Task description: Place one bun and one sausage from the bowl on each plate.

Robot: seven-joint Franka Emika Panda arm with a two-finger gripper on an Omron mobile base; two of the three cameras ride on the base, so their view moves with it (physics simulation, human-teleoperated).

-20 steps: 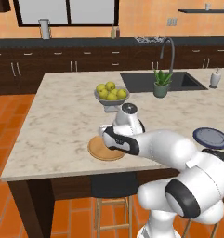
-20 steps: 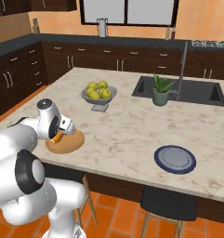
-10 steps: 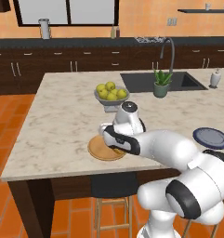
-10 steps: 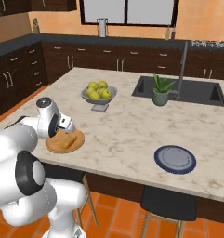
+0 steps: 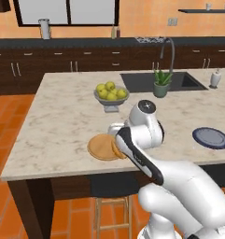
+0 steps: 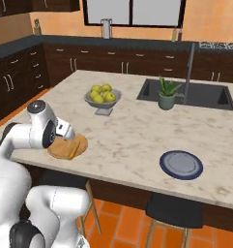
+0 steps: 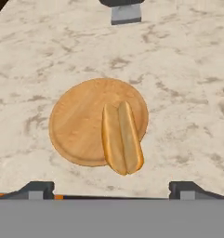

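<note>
The gripper (image 7: 111, 188) hangs over the near edge of the worktop (image 5: 67, 116), let go, with its two tips wide apart and nothing between them. Under it a bun (image 7: 122, 138) lies on the tan plate (image 7: 81, 122), sticking out a little over its near rim. The bun looks soft and light, so a gentle pinch across its middle should do. The blue plate (image 6: 181, 164) sits bare, well apart, by the near edge too. The arm hides part of the tan plate in both base views.
</note>
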